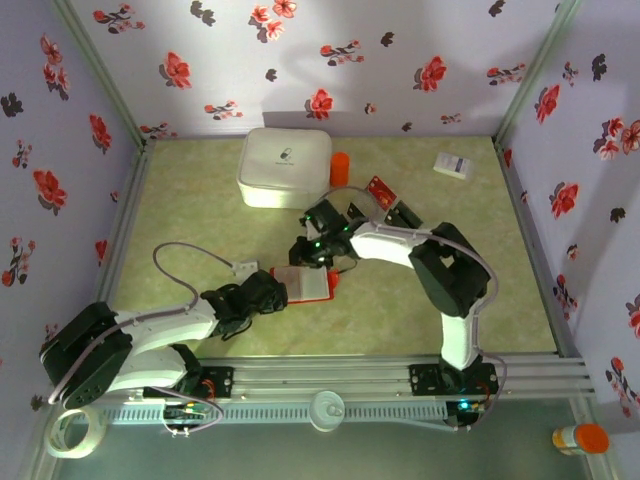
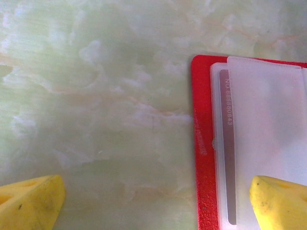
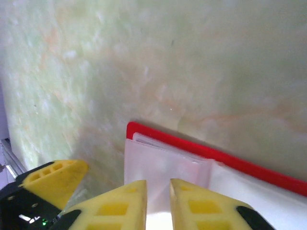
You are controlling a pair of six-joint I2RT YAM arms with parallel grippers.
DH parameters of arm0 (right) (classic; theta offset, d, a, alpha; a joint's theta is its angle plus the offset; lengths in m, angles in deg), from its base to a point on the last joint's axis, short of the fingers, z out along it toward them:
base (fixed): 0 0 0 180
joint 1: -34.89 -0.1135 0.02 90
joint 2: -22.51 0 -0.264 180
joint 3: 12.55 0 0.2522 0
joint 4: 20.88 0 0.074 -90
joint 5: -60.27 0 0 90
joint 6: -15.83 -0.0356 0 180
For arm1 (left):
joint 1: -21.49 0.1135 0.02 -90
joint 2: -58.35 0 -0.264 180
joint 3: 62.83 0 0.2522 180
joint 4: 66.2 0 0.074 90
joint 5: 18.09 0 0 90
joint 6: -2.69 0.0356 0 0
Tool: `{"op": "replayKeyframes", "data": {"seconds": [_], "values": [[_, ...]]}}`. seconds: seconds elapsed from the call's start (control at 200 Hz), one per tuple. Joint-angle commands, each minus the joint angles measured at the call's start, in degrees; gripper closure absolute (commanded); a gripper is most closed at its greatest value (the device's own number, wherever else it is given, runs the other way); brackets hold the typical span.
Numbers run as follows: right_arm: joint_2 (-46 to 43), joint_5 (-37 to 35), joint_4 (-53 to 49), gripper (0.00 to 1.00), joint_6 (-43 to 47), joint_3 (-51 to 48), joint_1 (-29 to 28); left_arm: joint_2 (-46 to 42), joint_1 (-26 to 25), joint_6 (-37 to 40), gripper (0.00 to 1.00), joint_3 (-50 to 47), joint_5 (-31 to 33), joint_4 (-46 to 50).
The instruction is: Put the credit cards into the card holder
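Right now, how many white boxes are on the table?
2. The big box sits at the back beside the orange cylinder; the small box lies at the back right.

Cut off by the right and bottom edges: card holder. Blurry behind a cloudy pocket: grey credit card.

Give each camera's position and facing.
Top external: above and behind the bases, looking down on the table; both arms show, left gripper and right gripper at the card holder.
Left wrist: faces down at the table; yellow fingers wide apart, one over the card holder.
Right wrist: faces down at the card holder's corner; fingers close together.
Shared: all three see the card holder.
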Motion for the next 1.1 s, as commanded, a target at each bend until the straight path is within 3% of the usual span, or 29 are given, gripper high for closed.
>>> {"op": "replayKeyframes", "data": {"seconds": [0.0,0.265,0.75,1.095], "values": [[-3.87,-4.12,-8.78,0.73,6.27,3.17,3.91,1.56,0.61,-2.53,0.00,-0.80,-0.39,4.55],[-1.05,-20.98,-28.24,0.61,21.48,14.13,10.92,1.52,0.69,-4.05,0.00,-0.70,-0.04,7.14],[11.40,-40.40,-42.81,0.61,33.76,32.38,11.50,0.72,0.70,-6.49,0.01,-1.57,-0.48,9.62],[16.31,-40.00,-43.76,0.64,34.45,36.58,12.35,-0.93,0.70,-7.02,0.01,-2.42,-0.55,9.86]]}}
